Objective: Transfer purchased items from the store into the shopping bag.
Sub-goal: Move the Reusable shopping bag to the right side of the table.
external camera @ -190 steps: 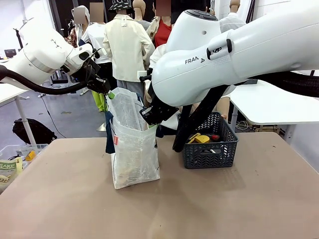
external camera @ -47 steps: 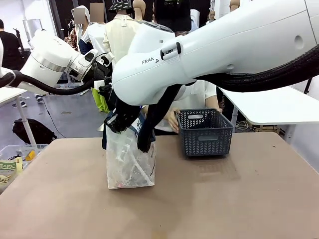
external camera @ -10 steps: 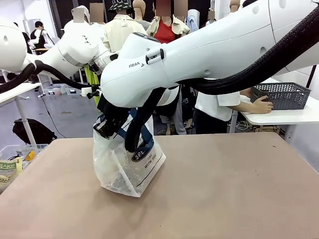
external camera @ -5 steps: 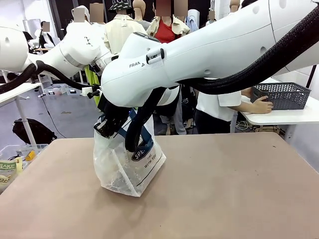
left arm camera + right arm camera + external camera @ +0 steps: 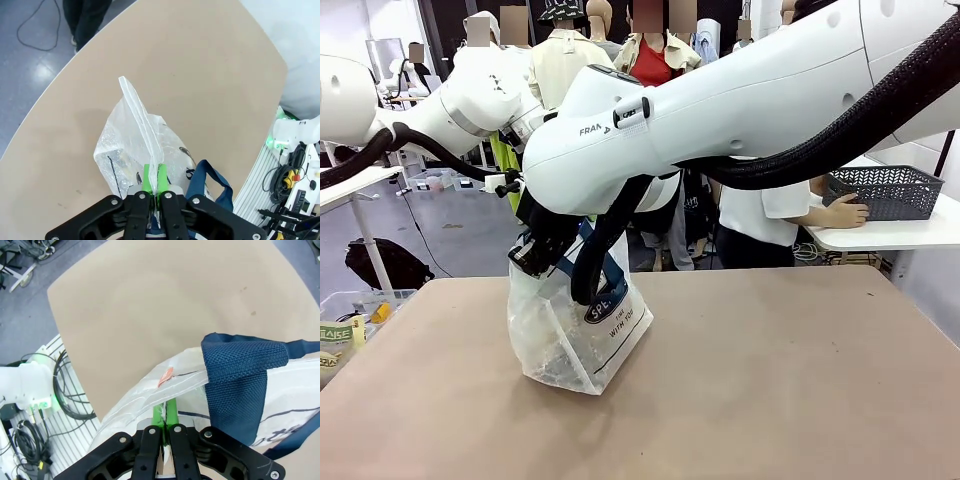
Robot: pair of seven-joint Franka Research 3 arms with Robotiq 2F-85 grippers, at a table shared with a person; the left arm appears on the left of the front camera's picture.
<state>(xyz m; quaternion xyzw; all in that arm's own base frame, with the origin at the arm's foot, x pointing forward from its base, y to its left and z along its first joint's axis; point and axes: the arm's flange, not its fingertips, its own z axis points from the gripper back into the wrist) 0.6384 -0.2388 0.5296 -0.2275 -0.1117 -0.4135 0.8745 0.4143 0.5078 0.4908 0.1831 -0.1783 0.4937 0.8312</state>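
The shopping bag (image 5: 582, 335) stands tilted on the tan table, whitish plastic with a round dark blue logo. My right gripper (image 5: 536, 257) grips its top edge from above. In the right wrist view, the right gripper (image 5: 165, 416) is shut on the thin plastic rim of the shopping bag (image 5: 150, 395), beside a blue handle (image 5: 245, 372) and a small red tag (image 5: 165, 376). In the left wrist view, my left gripper (image 5: 153, 178) is shut on a raised fold of the shopping bag (image 5: 131, 145), near another blue handle (image 5: 210, 181). The purchased items are hard to make out through the plastic.
A dark grey lattice basket (image 5: 882, 190) sits on a white side table at the back right, with a person's hand (image 5: 844, 212) on it. The big right arm (image 5: 720, 110) spans the view above the table (image 5: 770, 380). A bin (image 5: 345, 320) stands at the left edge.
The bag and both arms stand almost as they did a second ago. The person behind the table has shifted a little.
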